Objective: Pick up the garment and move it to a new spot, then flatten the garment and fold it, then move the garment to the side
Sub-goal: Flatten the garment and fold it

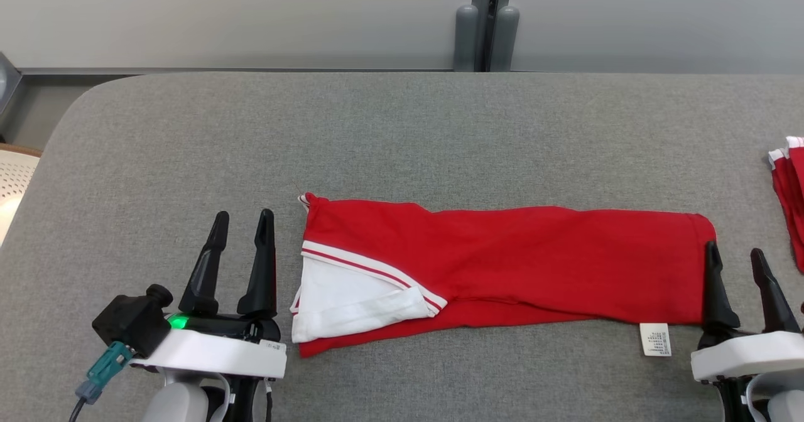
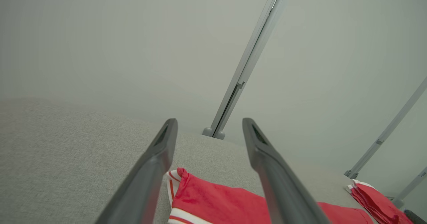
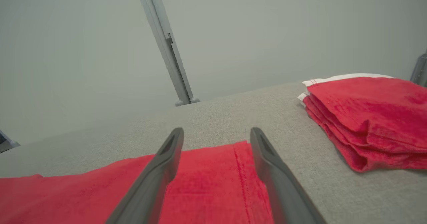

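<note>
A red garment with white striped trim lies folded into a long flat strip across the grey table. Its white inner side shows at the left end, and a white label sticks out at the lower right. My left gripper is open just left of the garment's left end, holding nothing; the left wrist view shows the red cloth between and below its fingers. At the garment's right end my right gripper is open, its left finger over the cloth's hem.
A stack of folded red garments lies at the table's right edge, close to my right gripper, and appears as the folded stack in the right wrist view. A wall with a grey post stands behind the table. A pale perforated object sits off the left edge.
</note>
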Motion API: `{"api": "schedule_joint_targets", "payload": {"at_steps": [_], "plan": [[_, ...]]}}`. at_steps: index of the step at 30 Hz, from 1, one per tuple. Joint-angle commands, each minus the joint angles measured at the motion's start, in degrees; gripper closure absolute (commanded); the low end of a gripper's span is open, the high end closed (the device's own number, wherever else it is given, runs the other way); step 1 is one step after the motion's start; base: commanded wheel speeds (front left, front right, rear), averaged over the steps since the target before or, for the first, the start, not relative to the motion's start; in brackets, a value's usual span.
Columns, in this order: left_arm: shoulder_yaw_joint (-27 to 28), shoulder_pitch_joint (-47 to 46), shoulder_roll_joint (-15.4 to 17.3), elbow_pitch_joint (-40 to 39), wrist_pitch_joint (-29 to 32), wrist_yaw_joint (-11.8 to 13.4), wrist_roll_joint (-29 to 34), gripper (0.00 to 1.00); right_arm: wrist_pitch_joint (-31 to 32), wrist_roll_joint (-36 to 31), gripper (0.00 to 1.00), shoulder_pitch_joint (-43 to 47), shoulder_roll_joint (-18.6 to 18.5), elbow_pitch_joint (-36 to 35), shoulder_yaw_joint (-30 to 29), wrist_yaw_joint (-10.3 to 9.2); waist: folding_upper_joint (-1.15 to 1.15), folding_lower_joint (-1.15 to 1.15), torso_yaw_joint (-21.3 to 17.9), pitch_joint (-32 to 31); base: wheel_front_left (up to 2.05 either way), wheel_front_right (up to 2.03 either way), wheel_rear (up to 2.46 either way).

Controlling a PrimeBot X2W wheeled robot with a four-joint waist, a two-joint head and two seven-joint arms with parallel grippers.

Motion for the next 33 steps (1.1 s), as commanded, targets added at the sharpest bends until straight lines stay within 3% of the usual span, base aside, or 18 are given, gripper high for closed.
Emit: {"api": "schedule_joint_targets", "payload": {"at_steps": [1, 13, 24, 25, 26, 27, 33], "plan": [[-0.19, 0.16, 0.23, 0.13, -0.07, -0.08, -0.32, 0.0, -0.03, 0.37, 0.0, -1.04, -0.34, 1.35, -0.74, 0.0, 0.0, 0.0, 0.2, 0.35, 0.0, 0.0, 0.0], [-2.64, -2.03, 0.26, 0.61, -0.08, -0.1, 0.27, 0.0, -0.03, 5.3, 0.0, -6.57, -0.99, 15.65, -2.9, -0.01, 0.0, 0.0, 1.71, 3.04, 0.0, 0.0, 0.0], [-3.21, -2.64, 0.24, 0.04, -0.08, -0.1, 0.23, 0.0, 0.45, 12.67, 0.0, -10.22, -0.88, 25.22, 4.76, 0.05, 0.0, 0.0, 2.46, 4.76, 0.0, 0.0, 0.0], [-3.1, -2.76, 0.26, 0.02, -0.08, -0.1, 0.16, 0.0, 0.66, 13.55, 0.32, -10.44, -0.7, 25.47, 6.14, 0.15, 0.0, 0.0, 2.49, 4.85, 0.0, 0.0, 0.0], [-2.97, -2.89, 0.23, 0.02, -0.08, -0.1, 0.07, 0.0, 0.79, 14.41, 0.76, -10.51, -0.66, 25.56, 7.47, 0.15, 0.0, 0.0, 2.51, 4.91, 0.0, 0.0, 0.0], [-2.87, -3.03, 0.21, 0.05, -0.08, -0.1, -0.01, 0.0, 0.78, 15.24, 1.0, -10.49, -0.77, 25.47, 8.68, 0.16, 0.0, 0.0, 2.51, 4.94, 0.0, 0.0, 0.0], [-2.27, -3.03, 0.22, 0.43, -0.08, -0.1, -0.21, 0.0, 0.37, 18.95, 1.0, -10.97, -3.73, 25.95, 12.22, 0.08, 0.0, 0.0, 2.2, 4.52, 0.0, 0.0, 0.0]]}}
